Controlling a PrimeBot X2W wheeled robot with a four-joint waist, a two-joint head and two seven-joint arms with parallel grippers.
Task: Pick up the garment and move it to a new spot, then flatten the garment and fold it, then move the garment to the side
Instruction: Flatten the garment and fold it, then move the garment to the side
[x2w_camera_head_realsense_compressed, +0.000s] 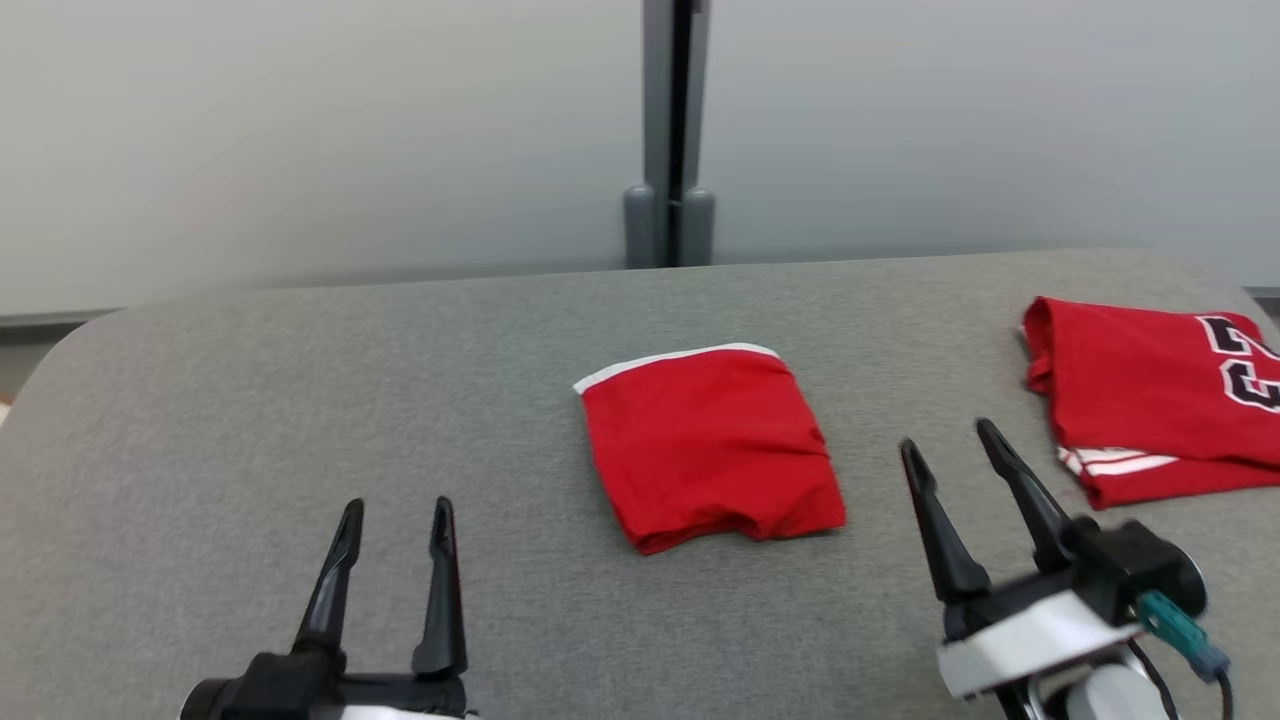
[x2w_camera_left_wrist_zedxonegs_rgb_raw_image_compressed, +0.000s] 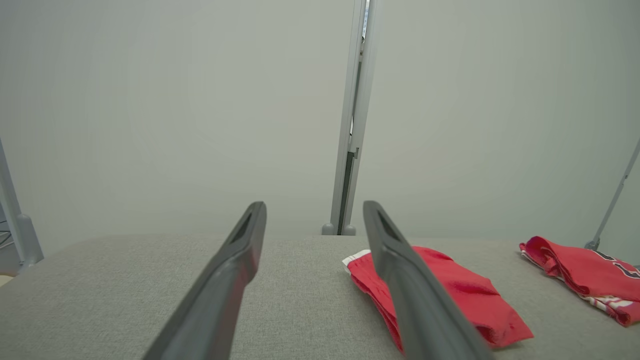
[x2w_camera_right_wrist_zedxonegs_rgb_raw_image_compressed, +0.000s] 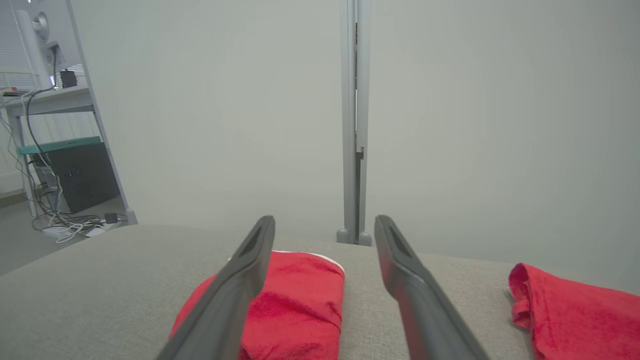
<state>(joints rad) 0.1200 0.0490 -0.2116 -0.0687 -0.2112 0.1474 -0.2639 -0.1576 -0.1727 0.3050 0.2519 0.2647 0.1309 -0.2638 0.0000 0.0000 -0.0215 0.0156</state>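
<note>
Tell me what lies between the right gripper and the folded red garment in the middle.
Nothing lies there: the head view shows bare grey table between the right gripper and the folded red garment.

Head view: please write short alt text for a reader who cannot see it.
A folded red garment with a white edge lies in the middle of a grey table; a red jersey lies to the right. The left pincer and right pincer are open and empty.
</note>
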